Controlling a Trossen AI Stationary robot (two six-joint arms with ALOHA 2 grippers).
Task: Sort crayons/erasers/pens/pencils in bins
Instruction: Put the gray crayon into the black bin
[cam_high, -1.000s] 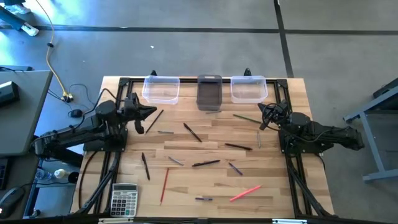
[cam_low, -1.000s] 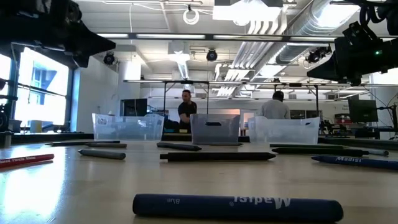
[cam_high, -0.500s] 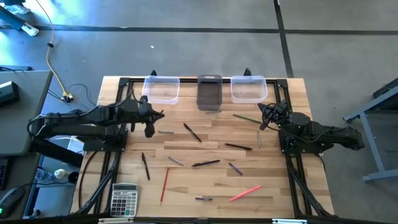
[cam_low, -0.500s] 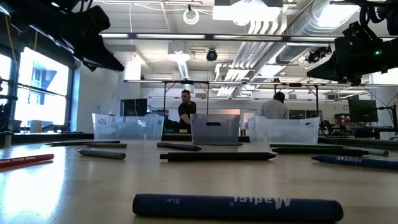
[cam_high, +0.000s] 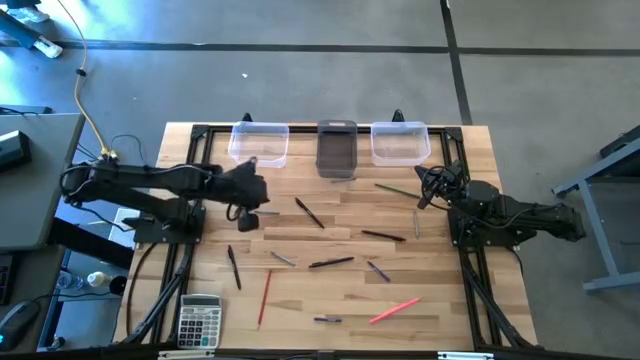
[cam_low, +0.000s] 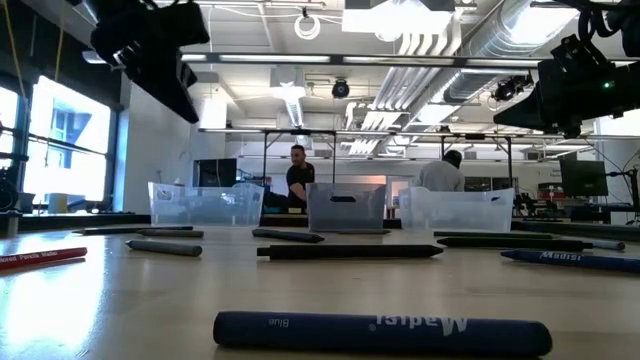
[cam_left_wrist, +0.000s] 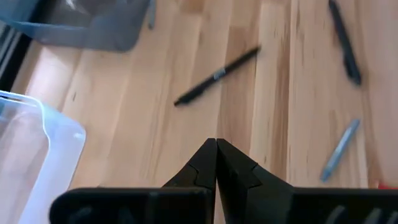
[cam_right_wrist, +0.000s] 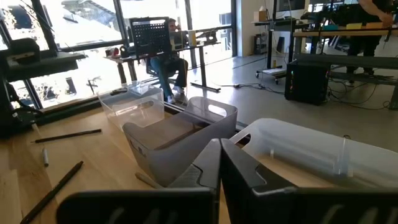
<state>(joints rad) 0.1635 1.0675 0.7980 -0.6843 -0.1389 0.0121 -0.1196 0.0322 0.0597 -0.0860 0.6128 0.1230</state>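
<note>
Left end effector (cam_high: 246, 196) closed, empty | right end effector (cam_high: 428, 188) closed, empty | bins (cam_high: 259, 144) hold nothing | pens (cam_high: 331, 263) on table (cam_high: 330, 300)

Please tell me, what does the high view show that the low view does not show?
Only the high view shows the grey calculator at the table's near left corner, the left end effector shut above the wood, and the right end effector shut at the right side. Only the low view shows the room behind, with two people. Both show the three bins in a row and scattered pens, including a red pencil.
</note>
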